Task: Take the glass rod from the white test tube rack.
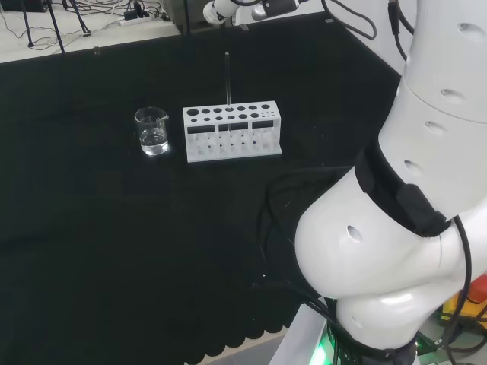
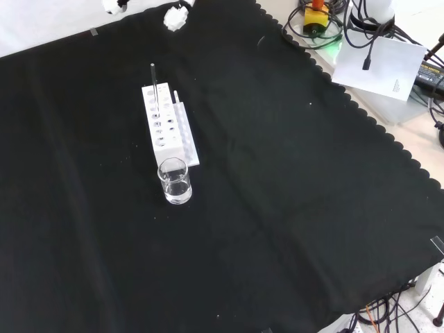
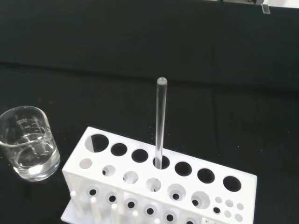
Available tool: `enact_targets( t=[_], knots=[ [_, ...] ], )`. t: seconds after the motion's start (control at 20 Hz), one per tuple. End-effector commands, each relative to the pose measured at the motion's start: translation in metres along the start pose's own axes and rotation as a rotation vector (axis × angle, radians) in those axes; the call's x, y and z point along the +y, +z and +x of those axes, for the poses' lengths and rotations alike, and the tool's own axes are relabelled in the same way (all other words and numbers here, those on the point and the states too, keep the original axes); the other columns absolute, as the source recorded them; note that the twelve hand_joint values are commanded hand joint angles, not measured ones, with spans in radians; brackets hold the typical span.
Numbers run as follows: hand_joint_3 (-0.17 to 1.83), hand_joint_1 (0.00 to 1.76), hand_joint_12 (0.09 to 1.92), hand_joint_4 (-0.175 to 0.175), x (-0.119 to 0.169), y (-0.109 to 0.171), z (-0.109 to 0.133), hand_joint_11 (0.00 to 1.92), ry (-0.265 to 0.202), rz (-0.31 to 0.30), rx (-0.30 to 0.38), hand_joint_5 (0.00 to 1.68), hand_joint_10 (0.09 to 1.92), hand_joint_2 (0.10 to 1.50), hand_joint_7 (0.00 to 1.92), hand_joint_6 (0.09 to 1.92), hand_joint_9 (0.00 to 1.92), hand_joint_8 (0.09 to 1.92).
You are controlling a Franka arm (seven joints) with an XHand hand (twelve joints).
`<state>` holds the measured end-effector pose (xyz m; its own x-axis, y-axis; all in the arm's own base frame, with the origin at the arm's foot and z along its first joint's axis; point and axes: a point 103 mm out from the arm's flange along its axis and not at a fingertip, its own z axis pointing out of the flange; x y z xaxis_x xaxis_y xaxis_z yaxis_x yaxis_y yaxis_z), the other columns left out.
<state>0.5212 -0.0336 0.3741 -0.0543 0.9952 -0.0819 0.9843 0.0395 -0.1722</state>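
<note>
The black cloth-covered bench (image 1: 114, 228) carries a white plastic test tube rack (image 1: 232, 131), the rack steadying a clear glass rod (image 1: 227, 79) upright in a back-row hole. At the rack's nine o'clock in the head view stands a small clear glass beaker (image 1: 153, 131) with some clear liquid. The white hand (image 1: 217, 11) hangs at the rod's twelve o'clock, apart from it; I can't tell how its fingers are set.
</note>
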Motion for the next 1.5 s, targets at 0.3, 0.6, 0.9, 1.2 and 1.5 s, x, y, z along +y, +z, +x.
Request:
enact_targets(
  t=[0.3,0.6,0.9,1.2,1.5],
  knots=[
    [0.45,0.61,1.45,-0.15,0.035,0.047,0.002,0.03,-0.019,0.049,-0.004,0.1,0.91,0.87,0.19,0.09,0.41,0.95],
    [0.45,0.6,1.45,-0.154,0.038,0.059,0.003,0.05,-0.033,0.07,-0.018,0.11,0.9,0.88,0.27,0.09,0.47,0.96],
    [0.46,0.6,1.44,-0.161,0.037,0.071,-0.001,0.14,-0.044,0.082,-0.028,0.15,0.87,0.88,0.41,0.09,0.59,0.95],
    [0.46,0.6,1.42,-0.166,0.034,0.083,-0.01,0.23,-0.046,0.085,-0.019,0.21,0.87,0.88,0.53,0.09,0.7,0.94],
    [0.46,0.61,1.4,-0.154,0.033,0.09,-0.013,0.31,-0.051,0.103,-0.019,0.27,0.86,0.89,0.64,0.09,0.81,0.94]
  ],
)
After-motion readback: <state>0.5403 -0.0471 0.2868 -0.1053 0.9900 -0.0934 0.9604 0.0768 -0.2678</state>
